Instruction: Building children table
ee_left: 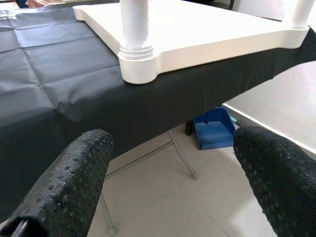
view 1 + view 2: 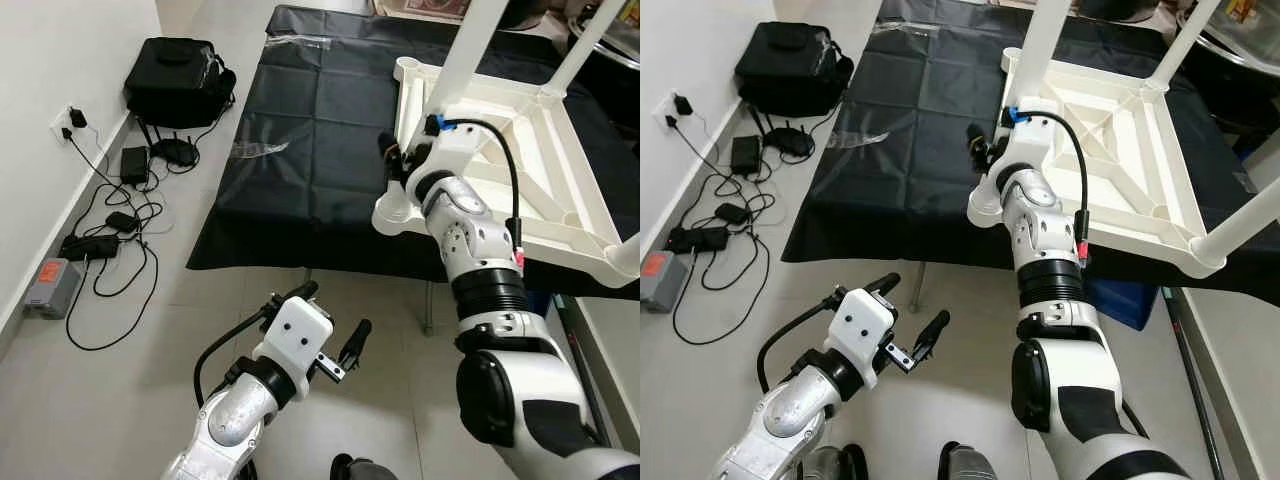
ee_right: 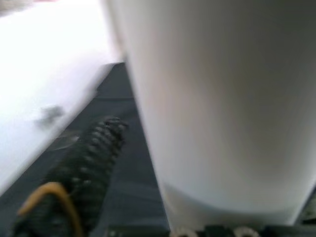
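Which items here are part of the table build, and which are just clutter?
Job:
upside-down white plastic children's table
its white round leg
right end effector at that leg
black cloth-covered work table

Clutter:
black bag
chargers and cables
blue dustpan

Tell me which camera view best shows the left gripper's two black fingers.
The left wrist view: both textured black fingers fill the foreground, spread wide apart with nothing between them. The two eye views show the left gripper smaller, hanging over the tiled floor below the black-covered table.
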### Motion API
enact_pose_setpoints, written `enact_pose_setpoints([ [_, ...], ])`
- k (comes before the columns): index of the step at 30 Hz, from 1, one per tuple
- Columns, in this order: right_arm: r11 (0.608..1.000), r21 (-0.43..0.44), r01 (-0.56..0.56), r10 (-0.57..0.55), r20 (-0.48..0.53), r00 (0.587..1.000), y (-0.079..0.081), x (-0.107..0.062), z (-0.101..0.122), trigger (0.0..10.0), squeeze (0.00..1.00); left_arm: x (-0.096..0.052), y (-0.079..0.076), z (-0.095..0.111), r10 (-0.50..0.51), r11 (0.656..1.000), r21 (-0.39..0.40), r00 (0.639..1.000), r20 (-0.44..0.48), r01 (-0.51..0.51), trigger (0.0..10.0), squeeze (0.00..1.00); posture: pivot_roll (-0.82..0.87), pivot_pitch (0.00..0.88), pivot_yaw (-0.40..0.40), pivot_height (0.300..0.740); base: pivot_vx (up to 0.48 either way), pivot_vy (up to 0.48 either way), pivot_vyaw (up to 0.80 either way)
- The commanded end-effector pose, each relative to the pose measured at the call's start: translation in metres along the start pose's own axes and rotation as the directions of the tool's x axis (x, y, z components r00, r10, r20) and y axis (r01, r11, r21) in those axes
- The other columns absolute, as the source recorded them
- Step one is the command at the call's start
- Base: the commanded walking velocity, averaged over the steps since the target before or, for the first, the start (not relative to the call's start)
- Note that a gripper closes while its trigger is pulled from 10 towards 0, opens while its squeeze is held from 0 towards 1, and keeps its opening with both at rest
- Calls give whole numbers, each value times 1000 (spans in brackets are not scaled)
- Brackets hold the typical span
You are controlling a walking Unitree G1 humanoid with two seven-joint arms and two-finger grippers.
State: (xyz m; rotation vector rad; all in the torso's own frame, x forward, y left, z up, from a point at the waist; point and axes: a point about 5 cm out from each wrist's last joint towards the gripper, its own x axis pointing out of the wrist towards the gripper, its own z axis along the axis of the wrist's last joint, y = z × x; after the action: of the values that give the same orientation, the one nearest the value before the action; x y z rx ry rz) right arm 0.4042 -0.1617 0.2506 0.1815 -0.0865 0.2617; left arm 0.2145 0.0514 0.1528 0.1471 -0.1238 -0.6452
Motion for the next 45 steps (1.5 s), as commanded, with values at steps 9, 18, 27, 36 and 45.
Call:
enact_pose_setpoints([
  [9,864,15,-503,503,-5,864,22,-15,-2,10000,1000,0,-3,-4,-11,1000,-7,1000,-20,11,10000,0,122,183,-98,740,0,0,0],
  [18,763,-53,-644,640,-71,765,37,-19,-9,10000,620,0,-3,-4,-13,1000,-5,1000,-20,13,10000,0,123,176,-103,740,0,0,0],
  [27,904,-162,-395,390,-67,919,19,-3,-3,0,0,0,-4,-6,-13,1000,-6,1000,-25,13,10000,0,122,147,-108,740,0,0,0],
  [36,988,-153,-29,38,59,998,-6,-1,8,0,0,0,-5,-7,-17,1000,-11,999,-27,17,10000,0,118,151,-100,740,0,0,0],
  [45,798,-101,594,-586,100,804,-37,-28,-1,0,0,1,-3,-6,-14,1000,-7,1000,-26,14,10000,0,117,162,-102,740,0,0,0],
])
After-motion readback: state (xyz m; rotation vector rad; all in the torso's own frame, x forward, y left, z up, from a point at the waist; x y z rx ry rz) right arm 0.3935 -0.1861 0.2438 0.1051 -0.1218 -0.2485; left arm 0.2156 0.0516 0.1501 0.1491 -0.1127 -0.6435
